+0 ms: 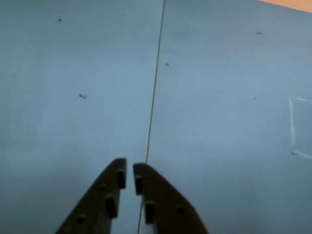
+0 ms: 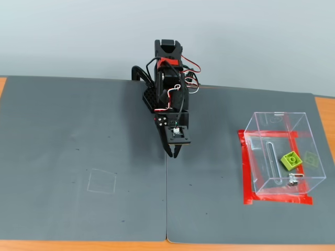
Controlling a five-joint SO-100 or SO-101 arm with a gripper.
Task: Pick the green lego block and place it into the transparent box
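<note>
1. End effector (image 1: pixel 129 176) hung over the dark grey mat (image 2: pixel 78 130), jaws nearly closed with a thin gap, gripping nothing; in the fixed view (image 2: pixel 172 153) it pointed down near the mat seam (image 1: pixel 155 87).
2. Green lego block (image 2: pixel 291 159) lay inside the transparent box (image 2: pixel 282 151), towards its right wall.
3. Box stood on red tape (image 2: pixel 245 172) at the bench's right in the fixed view, well apart from the arm (image 2: pixel 168 89).
</note>
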